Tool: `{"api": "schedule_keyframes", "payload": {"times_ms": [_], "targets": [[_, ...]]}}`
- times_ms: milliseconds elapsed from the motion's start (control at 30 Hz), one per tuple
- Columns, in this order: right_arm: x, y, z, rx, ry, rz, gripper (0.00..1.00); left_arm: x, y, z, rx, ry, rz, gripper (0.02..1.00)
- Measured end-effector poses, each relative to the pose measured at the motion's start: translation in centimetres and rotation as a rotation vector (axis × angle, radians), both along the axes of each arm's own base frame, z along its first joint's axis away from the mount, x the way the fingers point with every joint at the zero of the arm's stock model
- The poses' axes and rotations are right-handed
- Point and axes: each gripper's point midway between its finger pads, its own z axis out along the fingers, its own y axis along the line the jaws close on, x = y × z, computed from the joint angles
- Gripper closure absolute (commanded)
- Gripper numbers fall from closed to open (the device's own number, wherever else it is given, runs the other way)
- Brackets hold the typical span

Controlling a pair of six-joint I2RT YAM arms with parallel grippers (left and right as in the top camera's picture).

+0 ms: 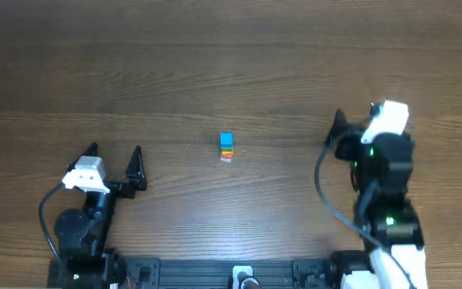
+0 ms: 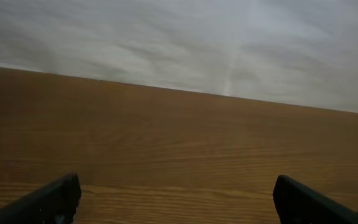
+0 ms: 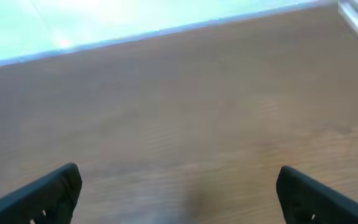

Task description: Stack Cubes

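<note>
Fingers [image 2: 53,200] spread wide on both arms, nothing held. I see wooden table [image 1: 215,64], left gripper [image 1: 115,155] near its base, right gripper [image 3: 178,194] over at the right side. Cube stack [image 1: 226,148] sits mid-table between them, well apart from both: blue cube [image 1: 226,140] atop green cube [image 1: 226,151].

Stack near the middle of the brown wooden bench [image 1: 231,64], one arm off to each side.
The small blue cube [image 1: 226,140] sits on top of the small green cube [image 1: 226,150]. The black two-finger left hand [image 1: 115,151] is well apart from the stack on its left, and the black two-finger right hand [image 1: 333,131] is well apart on its right. Both arm bases stand at the bench's near edge.
</note>
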Motion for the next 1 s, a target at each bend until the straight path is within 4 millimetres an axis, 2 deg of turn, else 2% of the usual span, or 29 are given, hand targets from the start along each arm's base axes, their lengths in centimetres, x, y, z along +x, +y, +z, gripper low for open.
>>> {"api": "schedule_keyframes", "payload": {"times_ms": [133, 300, 567, 833, 1000], "targets": [[-1.7, 0.5, 0.1, 0.014, -0.141, 0.029, 0.007, 0.0, 0.0, 0.0, 0.000, 0.000, 0.000, 0.018], [-3.4, 1.4, -1.3, 0.030, -0.224, 0.080, 0.009, 0.0, 0.0, 0.0, 0.000, 0.000, 0.000, 0.018], [-4.4, 2.0, -2.9, 0.038, -0.323, 0.120, 0.009, 0.0, 0.0, 0.0, 0.000, 0.000, 0.000, 0.018], [-5.3, 2.9, -2.9, -0.085, -0.386, 0.204, 0.009, 0.0, 0.0, 0.0, 0.000, 0.000, 0.000, 0.018], [-5.3, 3.0, -4.1, -0.132, -0.375, 0.222, 0.014, 0.0, 0.0, 0.0, 0.000, 0.000, 0.000, 0.018]]}}
